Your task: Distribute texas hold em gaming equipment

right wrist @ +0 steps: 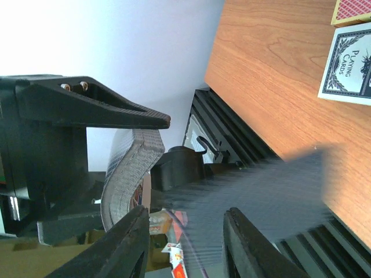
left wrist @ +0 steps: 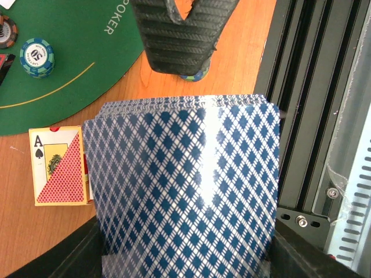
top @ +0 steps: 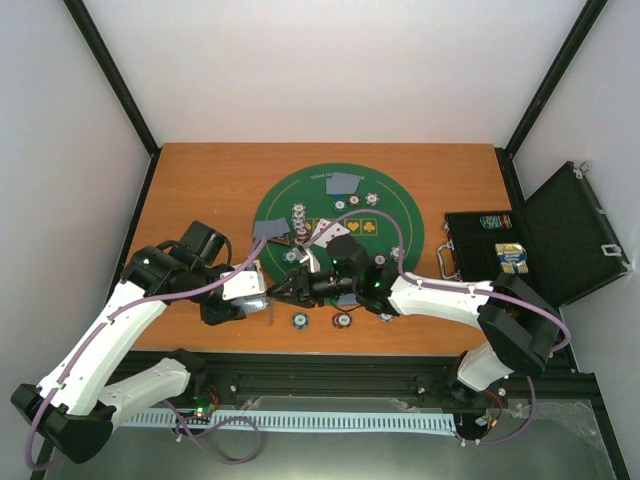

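Observation:
My left gripper (top: 240,302) is shut on a thick deck of blue diamond-backed playing cards (left wrist: 185,185), which fills the left wrist view. My right gripper (top: 284,289) faces it just in front of the near mat edge, one of its fingers (left wrist: 179,35) showing right above the deck. In the right wrist view the right gripper (right wrist: 185,246) is open. The bent deck (right wrist: 124,168) lies to its left, and one motion-blurred card (right wrist: 261,197) crosses the gap. More cards (top: 270,229) and poker chips (top: 297,215) lie on the green mat (top: 400,215).
An open black case (top: 560,235) with card boxes inside stands at the right. An ace-of-spades card box (left wrist: 58,165) lies beside the deck, with a teal chip (left wrist: 36,57) on the mat. Three chips (top: 342,320) sit near the front edge and rail.

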### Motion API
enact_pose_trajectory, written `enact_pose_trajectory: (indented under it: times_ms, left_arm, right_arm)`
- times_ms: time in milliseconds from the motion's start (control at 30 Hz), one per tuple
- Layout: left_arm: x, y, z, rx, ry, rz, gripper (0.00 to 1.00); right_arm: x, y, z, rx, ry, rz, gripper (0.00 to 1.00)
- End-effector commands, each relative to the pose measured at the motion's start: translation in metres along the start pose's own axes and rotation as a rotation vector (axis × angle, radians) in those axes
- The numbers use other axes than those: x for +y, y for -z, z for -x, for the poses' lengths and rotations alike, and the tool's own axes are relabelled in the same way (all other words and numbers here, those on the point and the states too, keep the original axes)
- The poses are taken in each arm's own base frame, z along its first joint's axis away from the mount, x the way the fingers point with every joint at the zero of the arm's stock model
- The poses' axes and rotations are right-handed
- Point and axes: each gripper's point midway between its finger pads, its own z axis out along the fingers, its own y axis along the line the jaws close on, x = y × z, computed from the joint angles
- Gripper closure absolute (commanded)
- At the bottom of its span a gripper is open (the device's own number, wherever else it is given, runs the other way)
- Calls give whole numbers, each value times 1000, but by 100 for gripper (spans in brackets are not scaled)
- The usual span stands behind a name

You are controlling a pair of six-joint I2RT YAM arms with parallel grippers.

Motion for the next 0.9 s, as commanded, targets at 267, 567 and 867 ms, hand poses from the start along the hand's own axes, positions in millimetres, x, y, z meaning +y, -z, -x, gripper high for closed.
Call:
enact_pose_trajectory:
  times_ms: [267,567,867]
  left_arm:
    - [0,5,4,-21,-5,7,47]
    - [-1,5,3,-22,-4,7,47]
    - [-2,7,3,-19,-7,6,47]
  right_arm:
    - [21,2,4,-26,21,48,61]
    - [28,3,0,-14,46,85,30]
    - [19,18,-4,-36,50,38,24]
